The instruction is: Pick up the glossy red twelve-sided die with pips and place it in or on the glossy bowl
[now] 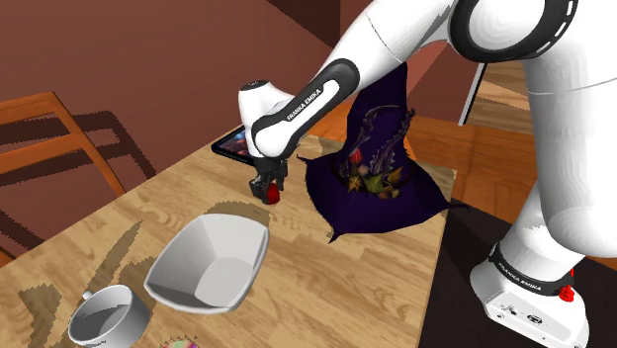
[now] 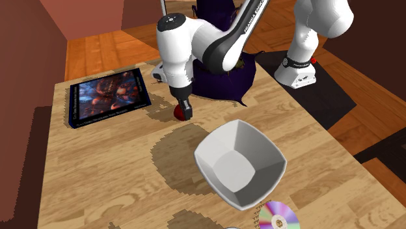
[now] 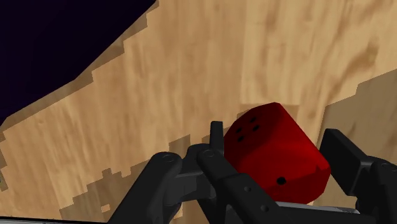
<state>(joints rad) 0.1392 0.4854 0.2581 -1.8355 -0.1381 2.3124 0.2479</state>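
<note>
On the wooden table (image 1: 331,292), between the picture-covered book (image 1: 233,144) and the dark purple hat (image 1: 381,193), you have the gripper (image 1: 268,188) down low, pointing at the wood. Its two black fingers are drawn in narrow and clasp the red die (image 1: 273,195) between them.

In the wrist view you see the red die (image 3: 283,156) pressed between the fingers (image 3: 217,137), a face with four dark pips turned up toward the camera and one more pip lower down. You cannot tell from these views whether the die touches the table (image 3: 222,63) or hangs just above it.

The bowl (image 1: 203,267), glossy pale grey with a squarish rim, stands upright near the gripper but apart from it, toward the shoulder view's lower left. A grey mug (image 1: 109,318) sits just beyond the bowl, further to that side.

In the second exterior view the gripper (image 2: 184,112) and the red die (image 2: 179,114) sit between the book (image 2: 107,94) and the bowl (image 2: 241,162), with the hat (image 2: 218,81) behind the arm and a shiny disc (image 2: 278,216) just beside the bowl's near corner.
</note>
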